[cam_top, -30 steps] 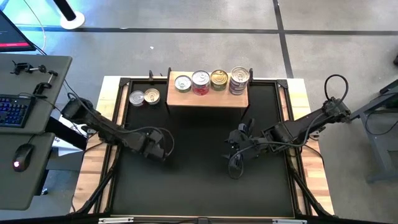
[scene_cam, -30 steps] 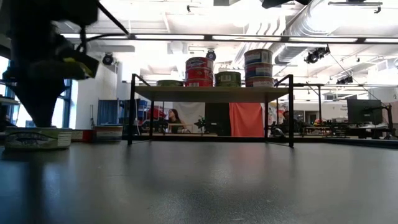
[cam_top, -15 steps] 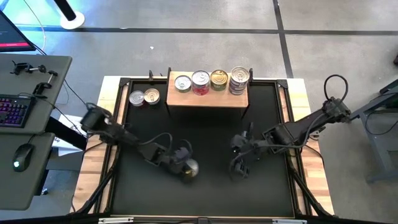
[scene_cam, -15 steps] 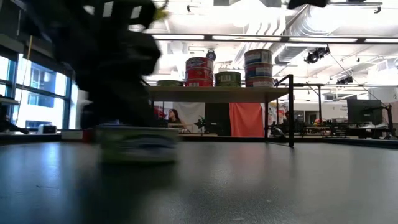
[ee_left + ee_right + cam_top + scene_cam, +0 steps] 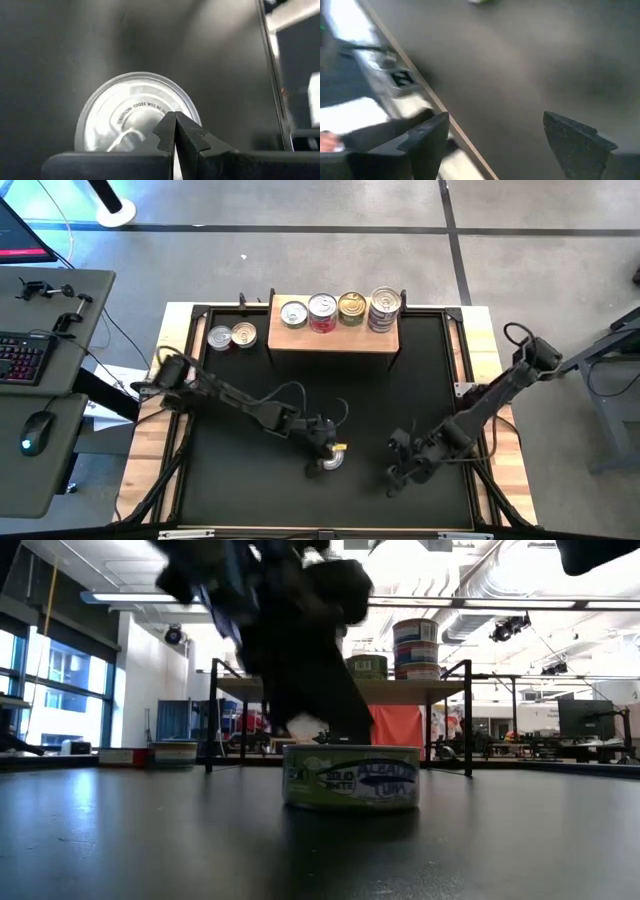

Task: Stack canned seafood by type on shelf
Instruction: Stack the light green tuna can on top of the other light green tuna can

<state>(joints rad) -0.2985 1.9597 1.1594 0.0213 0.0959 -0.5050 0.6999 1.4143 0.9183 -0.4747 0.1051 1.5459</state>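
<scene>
A flat tin with a silver lid [image 5: 331,464] and a green-blue side label [image 5: 350,777] stands flat on the black mat, near its middle front. My left gripper [image 5: 174,120] is shut, with its tips on that lid. My right gripper [image 5: 404,468] hovers open over the mat, to the tin's right, with nothing between its fingers [image 5: 427,135]. The wooden shelf [image 5: 335,335] at the far edge carries several tins, among them a red-labelled stack [image 5: 322,311] and a blue-labelled stack [image 5: 384,308]. Two more tins [image 5: 232,336] rest on the mat left of the shelf. My left gripper sets its shut fingertips [image 5: 167,127] on the tin's lid, near the rim on the gripper's side [image 5: 145,112]. The fingers slant down from the table's left. The tin stays upright with its base on the mat.
The shelf's thin black legs [image 5: 468,720] stand on the mat's far part. The mat's raised frame [image 5: 427,97] and wooden table edge run close to my right gripper. Open mat lies between the tin and the shelf. People show in the room behind.
My left gripper has swept from the mat's left part toward the right and the near edge, rolling and tipping down; the tin has slid along the mat with it. My right gripper has sunk, rolled and gone toward the near edge, staying open.
</scene>
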